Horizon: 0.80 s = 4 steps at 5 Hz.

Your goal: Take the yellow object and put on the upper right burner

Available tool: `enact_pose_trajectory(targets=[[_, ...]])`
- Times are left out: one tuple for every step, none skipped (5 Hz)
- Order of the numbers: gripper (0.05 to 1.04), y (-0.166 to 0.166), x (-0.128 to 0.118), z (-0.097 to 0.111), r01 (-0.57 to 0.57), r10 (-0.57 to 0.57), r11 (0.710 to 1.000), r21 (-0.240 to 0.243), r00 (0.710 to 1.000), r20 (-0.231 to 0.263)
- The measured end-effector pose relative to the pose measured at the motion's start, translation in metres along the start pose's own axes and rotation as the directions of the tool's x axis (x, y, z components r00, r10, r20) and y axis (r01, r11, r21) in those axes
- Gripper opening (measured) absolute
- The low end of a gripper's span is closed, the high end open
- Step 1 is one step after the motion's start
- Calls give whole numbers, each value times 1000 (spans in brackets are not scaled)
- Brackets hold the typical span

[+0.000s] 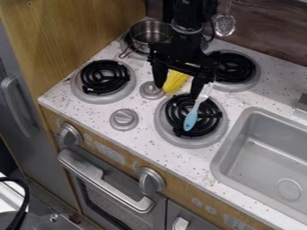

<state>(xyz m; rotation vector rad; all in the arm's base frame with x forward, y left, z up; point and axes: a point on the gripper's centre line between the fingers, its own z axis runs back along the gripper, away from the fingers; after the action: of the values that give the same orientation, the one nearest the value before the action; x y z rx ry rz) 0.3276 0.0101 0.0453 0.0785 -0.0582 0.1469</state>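
Camera view: gripper (177, 91) spread over the corn (176, 82)

The gripper hangs down over the middle of the stove, its two fingers parted, one on either side of the yellow corn as seen from here. (Whether either finger touches the corn, I cannot tell.) The corn slants between them, its upper end partly hidden by the gripper's black body, its lower end just beside the lower right burner (211, 124). It is not on the upper right burner (234, 67), which sits farther back, to the right of the gripper.

A blue-and-white utensil (190, 120) lies across the lower right burner, blue end toward the front, white end near the right-hand finger. The metal pot (150, 33) stands on the upper left burner (127, 44), its handle pointing toward the front. The lower left burner (105, 77) is left of two grey knobs: the rear knob (151, 90) near the left-hand finger, the front knob (124, 119) closer to the counter's edge. A sink (240, 130) is set into the speckled counter (174, 158) at right, and a slotted spoon (225, 25) hangs at the back.
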Motion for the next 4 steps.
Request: enact_pose_trajectory(targets=[[998,0,-7,-12,5,-5,1000,6,999,-42],[998,-3,13,-13,24,-24,1000,0,1000,-3],[998,-2,45,-19,52,-53,999,7,998,39],[998,1,70,-36,61,-60,998,-12,997,40]])
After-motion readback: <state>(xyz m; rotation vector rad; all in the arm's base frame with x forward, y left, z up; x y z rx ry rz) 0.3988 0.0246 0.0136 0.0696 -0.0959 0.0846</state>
